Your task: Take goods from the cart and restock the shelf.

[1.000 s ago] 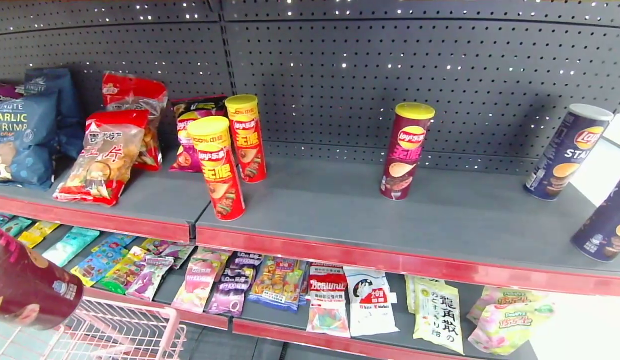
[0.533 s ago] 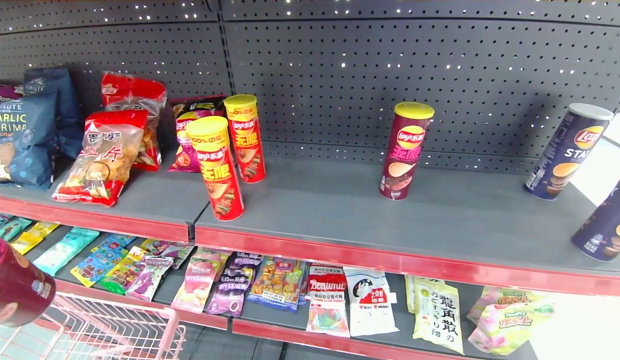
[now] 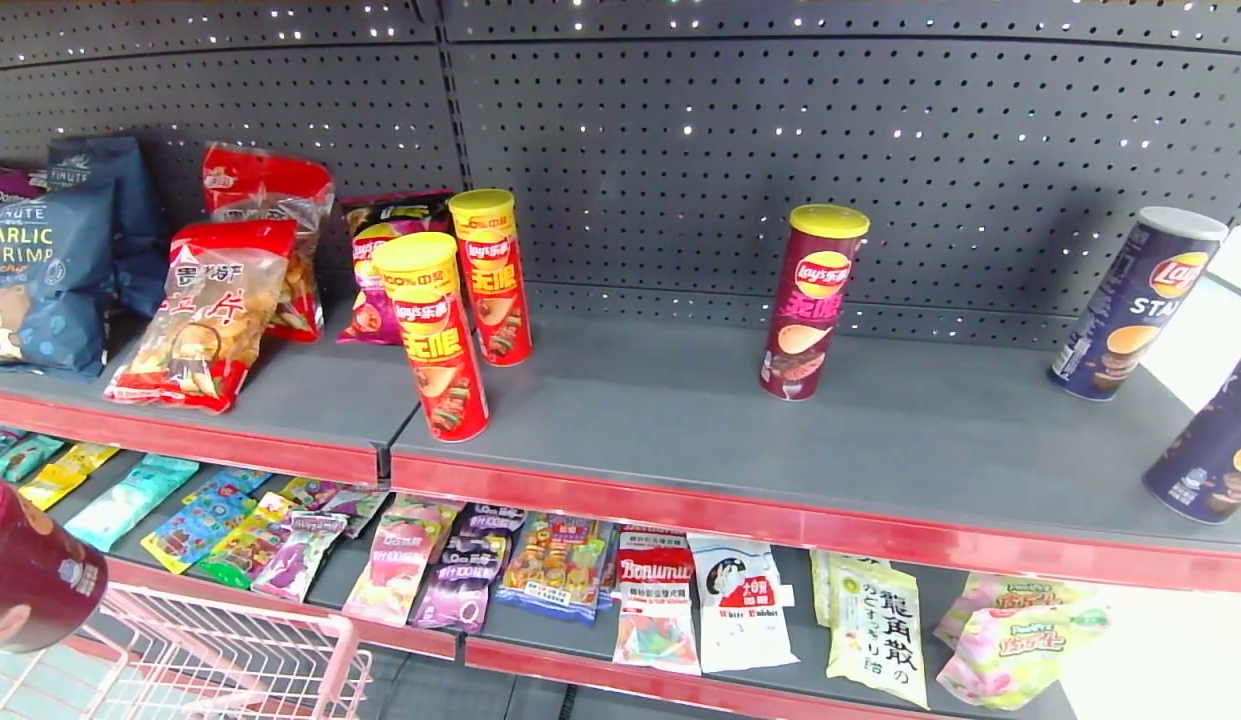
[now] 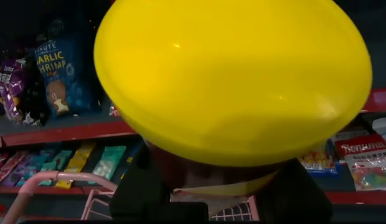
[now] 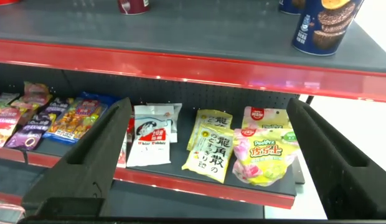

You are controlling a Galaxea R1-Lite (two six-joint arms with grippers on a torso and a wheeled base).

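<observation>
1. The left gripper (image 4: pixel 218 194) is closed on both sides of a dark red chip tube with a yellow plastic lid (image 4: pixel 233 81).
2. The tube sits low, close by the pink wire cart (image 3: pixel 230 650) and below the grey metal shelf (image 3: pixel 680 410).
3. The right gripper (image 5: pixel 211 162) is wide open with nothing in it, facing small candy bags (image 5: pixel 208 146).
4. A second dark red tube (image 3: pixel 815 300) stands upright on the grey shelf.

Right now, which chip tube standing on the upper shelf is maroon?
The maroon tube standing alone mid-shelf, yellow-lidded; the red tubes stand left of it, the navy tubes right.
</observation>
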